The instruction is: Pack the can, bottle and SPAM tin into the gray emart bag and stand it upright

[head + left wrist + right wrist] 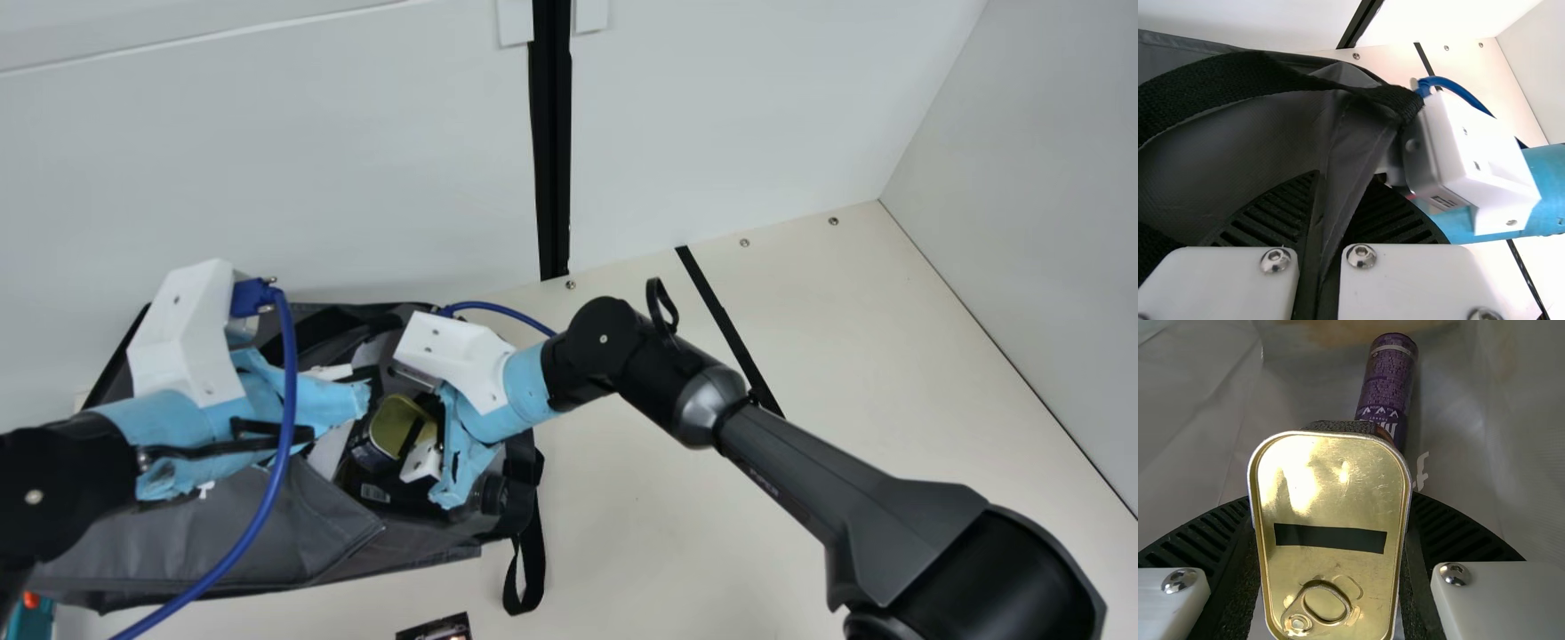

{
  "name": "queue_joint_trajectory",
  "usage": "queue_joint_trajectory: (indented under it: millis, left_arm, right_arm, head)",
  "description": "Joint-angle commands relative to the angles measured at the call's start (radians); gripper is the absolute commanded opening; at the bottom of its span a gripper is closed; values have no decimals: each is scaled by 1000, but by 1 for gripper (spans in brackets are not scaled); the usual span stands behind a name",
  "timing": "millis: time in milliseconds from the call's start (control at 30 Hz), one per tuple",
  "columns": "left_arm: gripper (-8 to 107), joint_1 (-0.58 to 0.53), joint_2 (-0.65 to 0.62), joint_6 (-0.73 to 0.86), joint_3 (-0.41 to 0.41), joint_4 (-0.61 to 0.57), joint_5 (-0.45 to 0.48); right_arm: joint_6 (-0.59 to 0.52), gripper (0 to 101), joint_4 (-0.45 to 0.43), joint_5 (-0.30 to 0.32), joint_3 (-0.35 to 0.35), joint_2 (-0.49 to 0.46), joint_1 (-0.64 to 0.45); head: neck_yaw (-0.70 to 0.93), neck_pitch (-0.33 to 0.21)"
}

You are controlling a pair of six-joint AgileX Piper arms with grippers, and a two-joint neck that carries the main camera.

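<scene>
Right wrist view: our right gripper [1331, 503], fingers clamped on SPAM tin [1328, 480], lid's long axis crosswise to squeeze, at gray emart bag's [258, 524] mouth. Purple can [1389, 380] beyond, deeper in bag. Left gripper [1347, 179] clamped on bag's edge. We'd likely lower tin beside can.

The SPAM tin [1331, 567] is gold with a black stripe, the can [1388, 383] purple.

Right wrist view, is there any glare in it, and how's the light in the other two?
Right wrist view: bright glare on the tin; left wrist view: pale wall almost washed out; main view: soft light, darker inside the gray bag.
</scene>
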Motion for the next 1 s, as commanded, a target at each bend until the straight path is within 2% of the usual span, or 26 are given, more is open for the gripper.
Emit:
queue_joint_trajectory:
  millis: [0,100,500,967]
  left_arm:
    - [-8,0,0,0,0,0,0]
    - [-8,0,0,0,0,0,0]
    - [-8,0,0,0,0,0,0]
    - [-8,0,0,0,0,-2,0]
  right_arm:
    - [11,0,1,-7,-11,9,3]
    - [18,0,5,-12,-25,22,8]
    - [33,40,9,-18,-53,45,10]
    - [31,87,6,-7,-50,38,-12]
  head:
    - [-1,-23]
    - [-1,-23]
    - [-1,-23]
    - [-1,-23]
